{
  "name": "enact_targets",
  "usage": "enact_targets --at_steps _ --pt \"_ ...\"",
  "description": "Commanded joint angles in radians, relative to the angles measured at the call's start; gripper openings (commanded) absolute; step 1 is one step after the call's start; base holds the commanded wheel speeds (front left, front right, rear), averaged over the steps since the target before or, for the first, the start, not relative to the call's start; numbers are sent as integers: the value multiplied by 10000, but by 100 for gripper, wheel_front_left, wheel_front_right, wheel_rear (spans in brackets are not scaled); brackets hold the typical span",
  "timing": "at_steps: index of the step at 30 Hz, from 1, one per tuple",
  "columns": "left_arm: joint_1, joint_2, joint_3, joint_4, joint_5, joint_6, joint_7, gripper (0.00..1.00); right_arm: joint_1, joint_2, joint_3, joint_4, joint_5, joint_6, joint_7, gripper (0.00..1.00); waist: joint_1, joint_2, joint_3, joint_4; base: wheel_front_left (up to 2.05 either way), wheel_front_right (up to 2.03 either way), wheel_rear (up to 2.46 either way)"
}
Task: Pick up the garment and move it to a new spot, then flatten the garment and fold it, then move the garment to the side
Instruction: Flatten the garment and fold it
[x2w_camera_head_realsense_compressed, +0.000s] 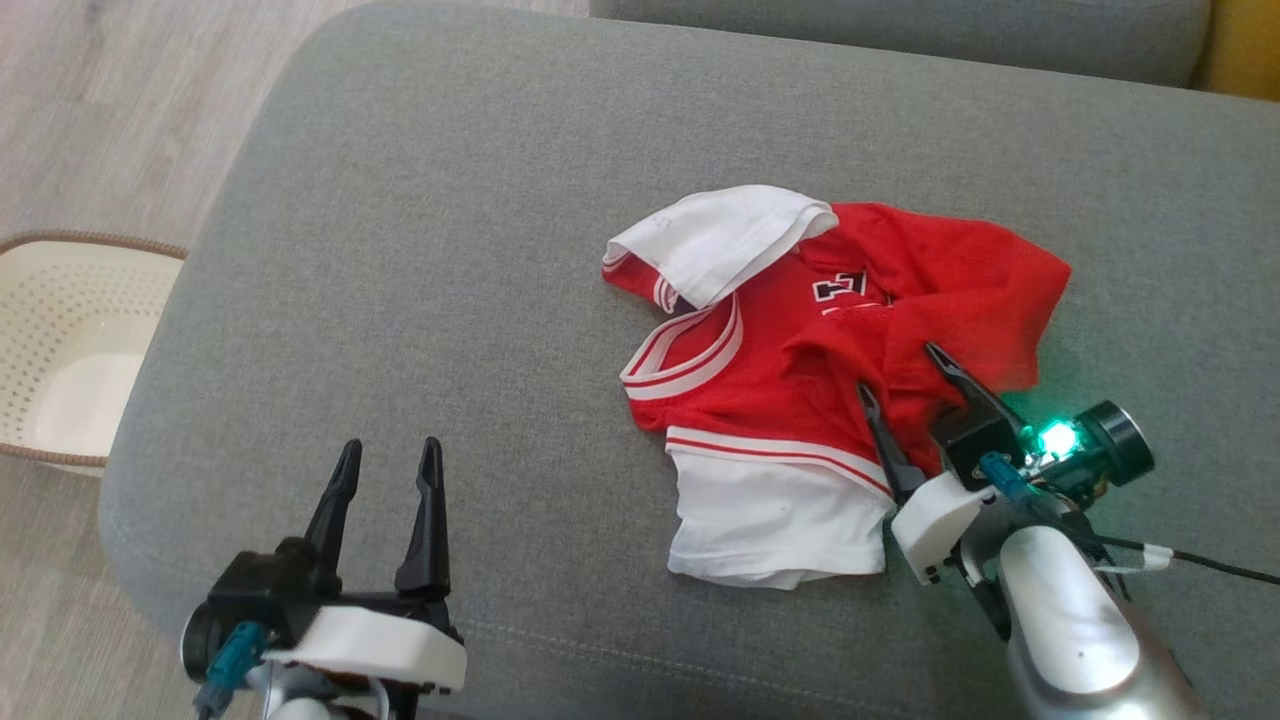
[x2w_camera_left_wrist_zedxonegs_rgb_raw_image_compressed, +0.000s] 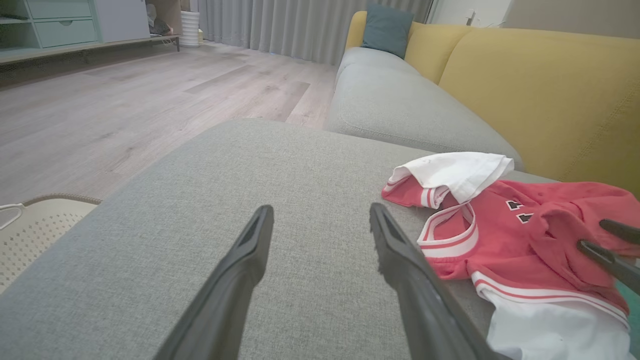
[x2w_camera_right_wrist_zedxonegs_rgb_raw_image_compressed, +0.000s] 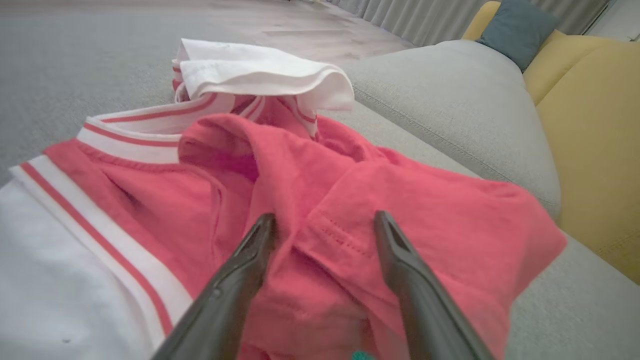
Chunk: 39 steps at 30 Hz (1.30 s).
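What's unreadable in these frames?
- Print on the garment: head view, a red fold covers part of the black characters.
- Right pincer: right wrist view, open over the bunched red fabric; whether its tips touch cloth cannot be told.
- Basket: head view, cut off by the left edge.
- White section of the garment: left wrist view, cut off by the bottom edge.

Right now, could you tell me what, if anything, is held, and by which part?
Nothing is held: the left gripper and right gripper are open, the right over the shirt.
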Motion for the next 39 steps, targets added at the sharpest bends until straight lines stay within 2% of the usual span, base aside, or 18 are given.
enact_targets --at_steps 1,7,9,11,16,17,18,19,24,30,33,39 --pt "-416 -53 343 -326 -64 20 -124 100 -365 81 101 -191 -113 67 38 100 0 -1 25 21 0 0 0" --pt "-477 -57 380 -328 -85 31 -124 100 -548 82 -221 64 -179 67 -4 99 0 -1 126 22 0 0 0" --pt "-482 -58 386 -326 -94 32 -124 100 -568 82 -315 71 -113 67 -34 74 0 -1 135 -2 0 0 0" --pt "-482 -59 387 -331 -102 31 -124 100 -563 82 -454 33 -43 67 -47 55 0 -1 142 -29 0 0 0" --pt "-497 -61 389 -328 -108 26 -124 100 -525 83 -754 -38 -69 67 76 27 0 -1 186 -104 0 0 0" --pt "-510 -61 381 -320 -107 18 -124 100 -542 83 -792 -32 -77 67 76 20 0 -1 193 -106 0 0 0" --pt "-522 -61 374 -315 -107 13 -124 100 -574 83 -836 -44 -63 67 58 3 0 -1 194 -108 0 0 0" --pt "-526 -62 371 -311 -106 11 -124 100 -611 83 -862 -70 -15 67 22 0 0 -1 185 -110 0 0 0" --pt "-446 -62 343 -231 -77 -2 -124 100 -927 83 -1003 -365 -79 67 -115 0 0 -1 8 -68 0 0 0" --pt "-299 -63 181 -154 -85 -42 -124 100 -1957 35 -804 -318 -716 67 63 0 0 -1 -261 200 0 0 0" --pt "-255 -63 60 -126 -127 -43 -124 100 -2663 -10 -494 194 -931 67 132 0 0 -1 -306 483 0 0 0" --pt "-337 -64 -163 -172 -272 51 -124 100 -4168 33 787 2328 -1034 67 109 0 0 -1 -66 1336 0 0 0"
